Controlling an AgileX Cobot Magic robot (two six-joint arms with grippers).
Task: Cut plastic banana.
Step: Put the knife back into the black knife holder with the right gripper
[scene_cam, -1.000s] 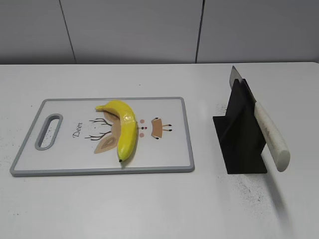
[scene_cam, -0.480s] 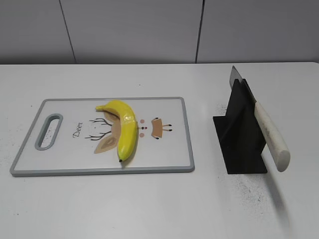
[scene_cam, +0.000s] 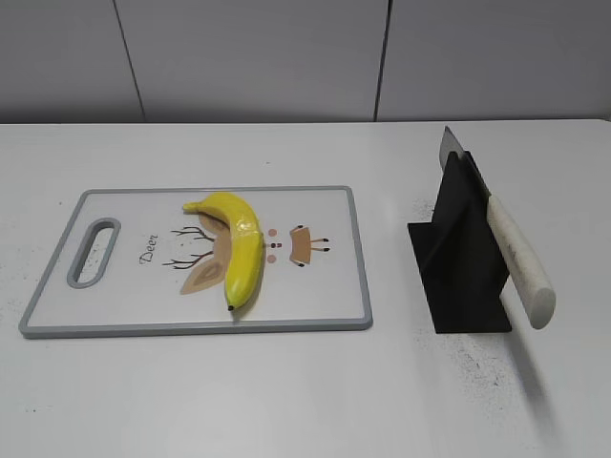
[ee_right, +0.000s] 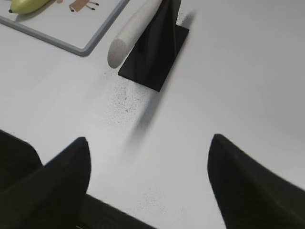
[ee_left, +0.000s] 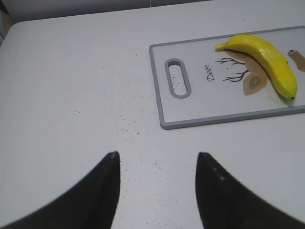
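A yellow plastic banana (scene_cam: 237, 246) lies on a white cutting board (scene_cam: 124, 305) with a grey rim, left of the table's middle. It also shows in the left wrist view (ee_left: 267, 62) and at the top left of the right wrist view (ee_right: 26, 5). A knife with a white handle (scene_cam: 520, 262) rests slanted in a black stand (scene_cam: 460, 258) on the right; the handle also shows in the right wrist view (ee_right: 131, 31). My left gripper (ee_left: 157, 157) is open and empty over bare table, left of the board. My right gripper (ee_right: 150, 140) is open and empty, near the front of the stand. Neither gripper shows in the exterior view.
The cutting board has a handle slot (scene_cam: 94, 251) at its left end and a deer drawing under the banana. The white table (scene_cam: 286, 391) carries dark specks near the stand. A grey wall (scene_cam: 286, 57) stands behind the table.
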